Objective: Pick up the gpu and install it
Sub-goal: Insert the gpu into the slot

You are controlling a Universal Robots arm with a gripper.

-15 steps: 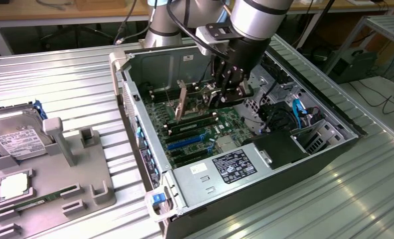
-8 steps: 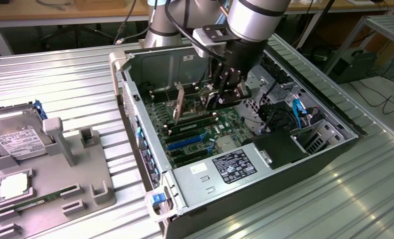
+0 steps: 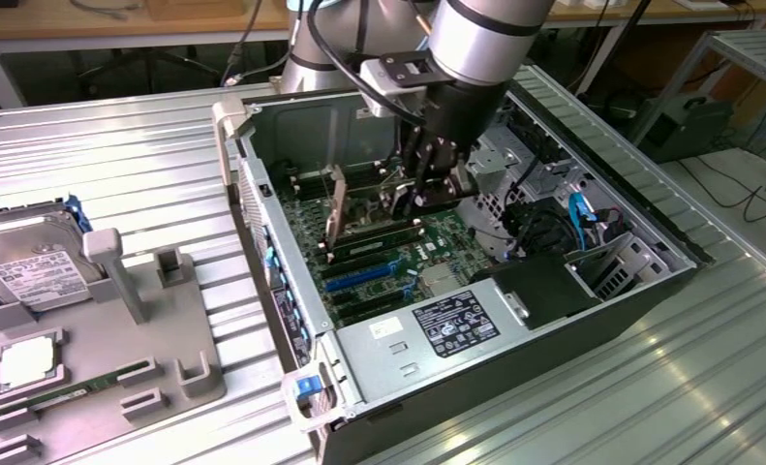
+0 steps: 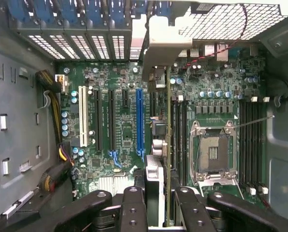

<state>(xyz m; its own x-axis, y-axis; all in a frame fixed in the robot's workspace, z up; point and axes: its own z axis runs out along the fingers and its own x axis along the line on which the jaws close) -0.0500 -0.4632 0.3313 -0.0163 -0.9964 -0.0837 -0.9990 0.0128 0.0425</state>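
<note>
The gpu [image 4: 169,125] appears edge-on in the wrist view, running from between my fingers up to its pale metal bracket [image 4: 159,43] by the case's rear slot openings. It stands upright over the green motherboard [image 4: 124,140], between the blue slot [image 4: 139,121] and the CPU socket [image 4: 212,152]. Whether it sits fully in a slot I cannot tell. My gripper [image 4: 159,210] is shut on the card's near end, one black finger on each face. In the exterior view the gripper [image 3: 425,194] reaches down into the open computer case [image 3: 641,208], with the card [image 3: 336,208] upright below it.
On the exterior view's left, a grey fixture [image 3: 137,334] holds a silver hard drive [image 3: 34,269], a CPU chip [image 3: 27,360] and a narrow memory stick [image 3: 62,395]. Inside the case are the power supply [image 3: 450,325], a drive cage [image 3: 615,263] and cables [image 3: 576,215].
</note>
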